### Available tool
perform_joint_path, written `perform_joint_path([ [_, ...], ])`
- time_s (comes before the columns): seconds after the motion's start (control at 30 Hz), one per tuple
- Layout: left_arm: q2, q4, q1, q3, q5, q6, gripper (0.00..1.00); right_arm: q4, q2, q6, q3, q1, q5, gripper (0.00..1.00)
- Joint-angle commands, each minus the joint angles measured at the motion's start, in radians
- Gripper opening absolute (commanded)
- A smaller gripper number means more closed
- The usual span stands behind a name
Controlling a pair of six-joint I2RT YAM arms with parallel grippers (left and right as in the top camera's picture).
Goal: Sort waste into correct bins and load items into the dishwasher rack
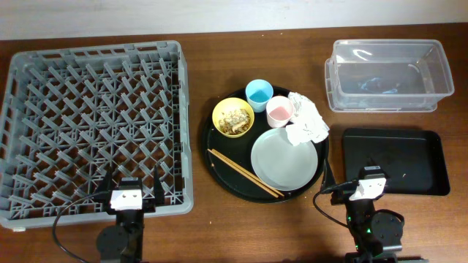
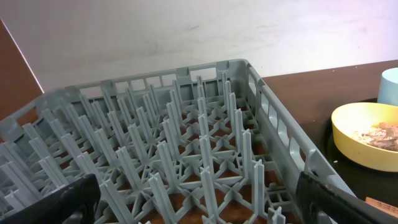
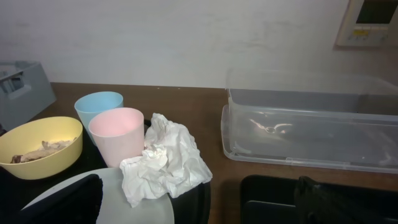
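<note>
While the right gripper hangs wide open and empty, the crumpled white paper napkin, just ahead of it beside the pink cup, looks light, soft, squashable: pinch a raised fold.

A large round black tray sits on a brown wooden table. Behind the tray rises a pale wall, with a small white panel mounted high to the tray's right.

dishwasher rack: grey, pegged, at left | light-blue cup, pink cup: stood upright together | yellow bowl: filled with food scraps | grey plate: overlapped by crumpled napkin | chopsticks: laid beside plate | clear tub, black tray: set right
</note>
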Motion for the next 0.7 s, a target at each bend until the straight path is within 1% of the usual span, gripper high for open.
perform_joint_path([
  [0.0,-0.008,-0.005,0.006,-0.002,0.008,0.019,0.99,-0.002,-0.008,-0.006,-0.008,0.005,-0.010,0.99],
  [0.3,-0.008,-0.005,0.006,-0.002,0.008,0.019,0.99,-0.002,-0.008,-0.006,-0.008,0.005,-0.010,0.99],
  [0.4,-0.008,-0.005,0.006,-0.002,0.008,0.019,0.99,0.006,-0.008,-0.010,-0.008,0.005,0.021,0.99],
  [0.67,-0.008,-0.005,0.006,-0.002,0.008,0.019,0.99,-0.002,-0.008,-0.010,-0.008,0.005,0.006,0.99],
])
